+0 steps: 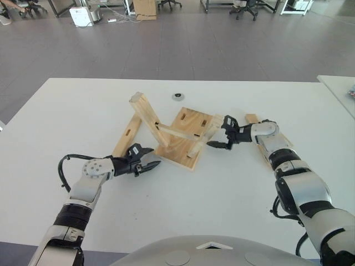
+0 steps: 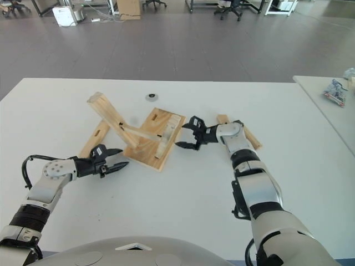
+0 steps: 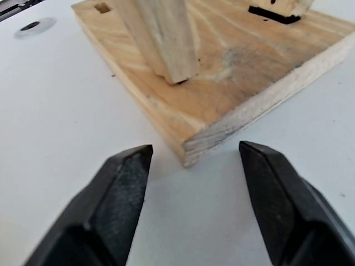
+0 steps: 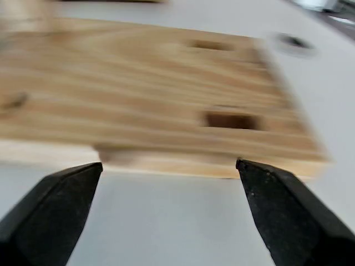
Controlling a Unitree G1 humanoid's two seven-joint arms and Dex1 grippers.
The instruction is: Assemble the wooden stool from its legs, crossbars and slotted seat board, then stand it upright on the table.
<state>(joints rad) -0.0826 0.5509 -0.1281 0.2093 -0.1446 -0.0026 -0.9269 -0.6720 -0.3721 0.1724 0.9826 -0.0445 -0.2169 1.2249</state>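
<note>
White table point(image 1: 77, 111), clock bearings taken from the seat board, 12 pointing away from the robot. Item 1: left gripper point(image 1: 152, 158), at 8 o'clock, low over the table, fingers spread, tips just short of the board's near corner and holding nothing. Item 2: slotted seat board point(image 1: 178, 151), flat on the table at centre, 2 open slots visible near its far side. Item 3: right gripper point(image 1: 217, 134), at 3 o'clock, fingers spread, at the board's right edge. Item 4: 1 leg point(image 1: 148, 117) standing in the board, tilted toward 10 o'clock. Item 5: 1 crossbar point(image 1: 178, 133) running from that leg toward a 2nd leg point(image 1: 204, 136) at the board's right edge. Item 6: 1 loose leg point(image 1: 126, 136), lying flat at 9 o'clock. Item 7: 1 wooden piece point(image 1: 252, 118), flat beneath the right arm, at 3 o'clock. Item 8: small round disc point(image 1: 177, 97), at 12 o'clock.
</note>
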